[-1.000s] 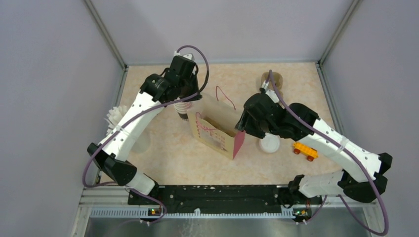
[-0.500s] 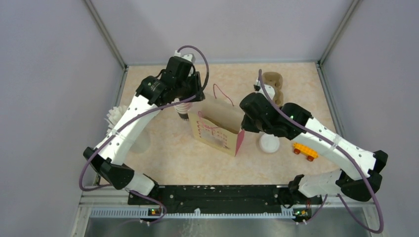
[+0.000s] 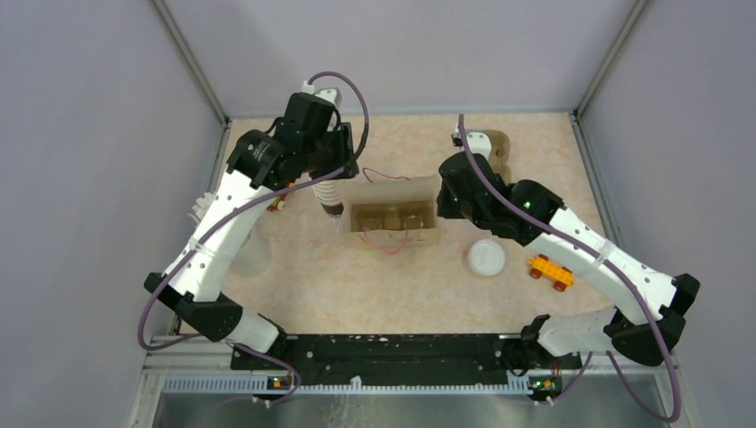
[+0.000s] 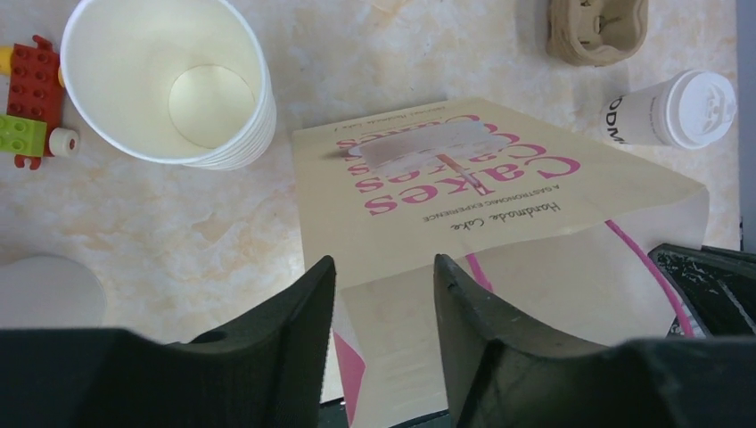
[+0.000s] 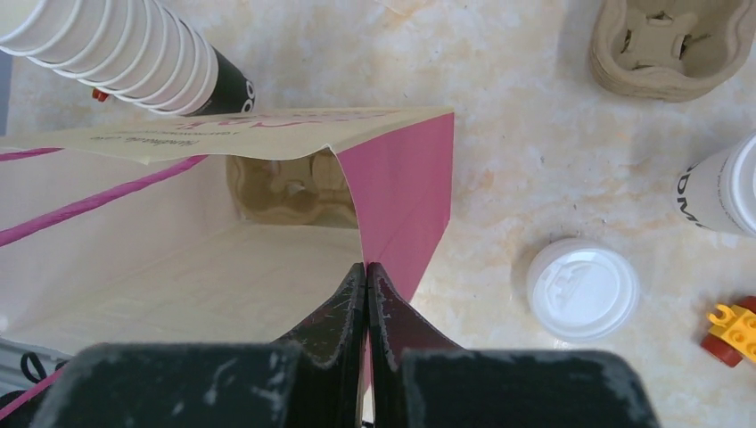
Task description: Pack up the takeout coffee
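The takeout coffee (image 4: 673, 109), a small white lidded cup with black lettering, stands right of the paper bag (image 3: 392, 218); it also shows at the edge of the right wrist view (image 5: 724, 192). From the top the right arm hides it. My left gripper (image 4: 382, 272) is open above the bag's left rim, its fingers (image 4: 312, 303) on either side of that edge. My right gripper (image 5: 366, 266) is shut on the bag's pink side wall (image 5: 401, 196). The bag's mouth gapes, with a brown cup carrier (image 5: 285, 192) on its floor.
A tall stack of lidless cups (image 3: 330, 194) stands at the bag's left. A pile of brown carriers (image 5: 669, 40) sits behind the coffee. A loose white lid (image 3: 486, 258) and an orange toy brick (image 3: 550, 272) lie at the right. Red and green bricks (image 4: 31, 98) lie at the left.
The bag has tipped towards the front with its mouth wide. My right gripper shut on its side wall and moved back. My left gripper opened and let go.
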